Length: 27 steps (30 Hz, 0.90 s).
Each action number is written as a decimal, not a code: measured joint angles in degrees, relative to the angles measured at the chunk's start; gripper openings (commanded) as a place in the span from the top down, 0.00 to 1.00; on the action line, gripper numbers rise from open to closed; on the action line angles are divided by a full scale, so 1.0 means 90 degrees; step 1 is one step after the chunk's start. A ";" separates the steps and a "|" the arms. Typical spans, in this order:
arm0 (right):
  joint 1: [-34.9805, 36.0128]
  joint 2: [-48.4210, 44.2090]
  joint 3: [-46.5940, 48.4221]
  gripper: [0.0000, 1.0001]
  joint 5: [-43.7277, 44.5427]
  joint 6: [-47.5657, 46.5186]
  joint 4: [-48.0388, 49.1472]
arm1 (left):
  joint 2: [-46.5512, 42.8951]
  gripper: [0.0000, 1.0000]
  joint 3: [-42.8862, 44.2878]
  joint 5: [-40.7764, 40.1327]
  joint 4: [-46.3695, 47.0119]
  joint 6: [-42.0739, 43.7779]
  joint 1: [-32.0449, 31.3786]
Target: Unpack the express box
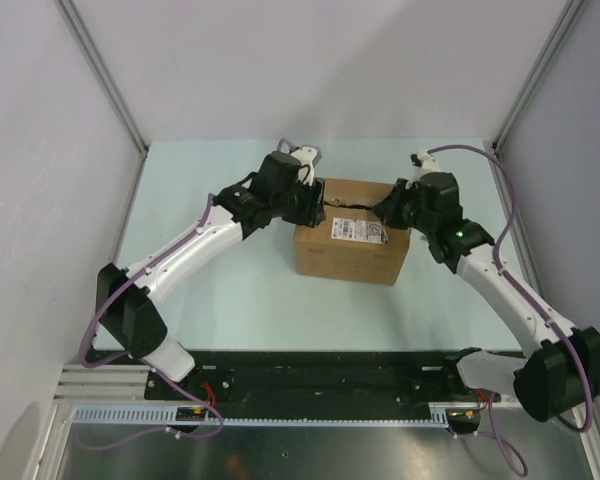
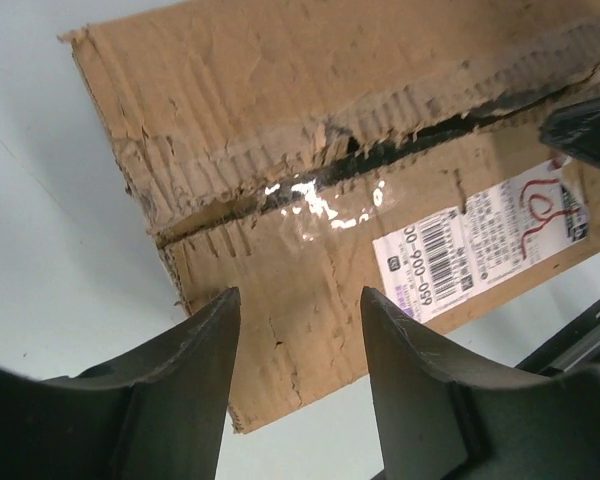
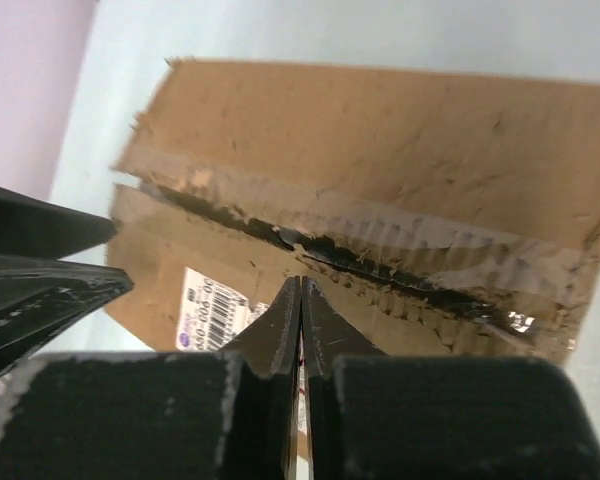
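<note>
While both hang over the express box (image 1: 352,245), left jaws apart and empty, right jaws pressed together

You've got a brown corrugated express box (image 1: 350,258) — white barcode label (image 1: 358,231) — and a pale mint table (image 1: 230,300).

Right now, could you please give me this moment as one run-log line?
box: flaps down, seam torn | left gripper: open, over box edge | right gripper: shut, tips at seam

Closed, torn-seamed express box (image 1: 352,245) mid-table
</note>
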 measured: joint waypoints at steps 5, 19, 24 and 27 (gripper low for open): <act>0.0185 0.0435 -0.0002 0.99 0.0141 -0.0058 -0.0253 | 0.0015 0.43 -0.0243 -0.0053 -0.0005 -0.0007 0.0000; 0.0058 0.0418 -0.0002 0.99 0.1146 -0.0061 -0.0872 | 0.0015 0.43 -0.0440 -0.0126 0.0172 -0.0063 0.0000; -0.0010 0.0398 -0.0002 0.92 0.1163 -0.0107 -0.0872 | 0.0015 0.43 -0.0510 -0.0187 0.0260 -0.0068 0.0000; 0.0024 0.0452 -0.0002 0.89 0.1158 -0.0141 -0.0721 | 0.0012 0.43 -0.0590 -0.0197 0.0379 -0.0068 0.0000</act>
